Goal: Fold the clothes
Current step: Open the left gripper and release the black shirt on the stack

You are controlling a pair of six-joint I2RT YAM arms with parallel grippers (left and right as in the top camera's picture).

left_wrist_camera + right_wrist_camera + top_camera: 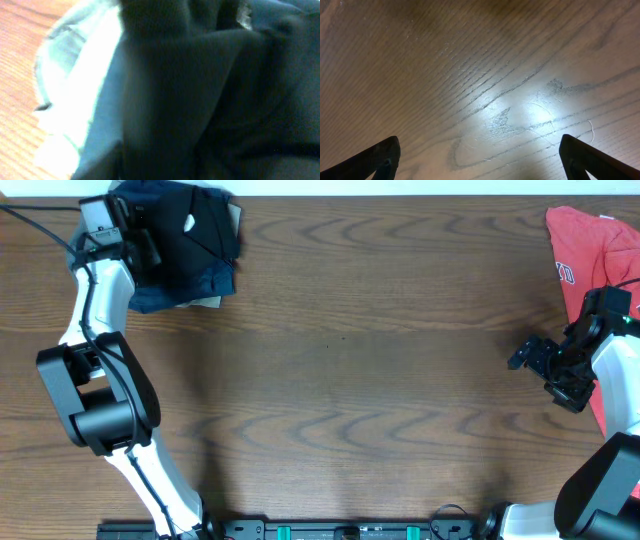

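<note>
1. Your black T-shirt (190,230) lies folded at the far left corner of the table (340,380), on top of a dark blue garment (175,290). One small white round mark shows on its upper face.
2. A sliver of pale fabric (212,302) peeks out from under the blue layer at the stack's near right corner.
3. Your left gripper (145,240) sits at the left edge of that stack, over the black cloth (dark on dark from overhead, so you cannot read contact there).
4. In the left wrist view, the black T-shirt (210,100) fills most of the picture, very close and blurred. The pale fabric (75,90) lies to its left, with bare wood at the far left edge.
5. The left fingers cannot be picked out in either view, so you cannot tell whether they are spread or pinching cloth.
6. Your right gripper (525,352) hangs over bare wood at the right side of the table, well apart from the black T-shirt.
7. In the right wrist view, the right gripper (480,155) has its two fingertips in the bottom corners, spread wide, with only wood grain between them.
8. A red T-shirt (590,250) lies crumpled at the far right corner, and the right arm crosses in front of part of it.
</note>
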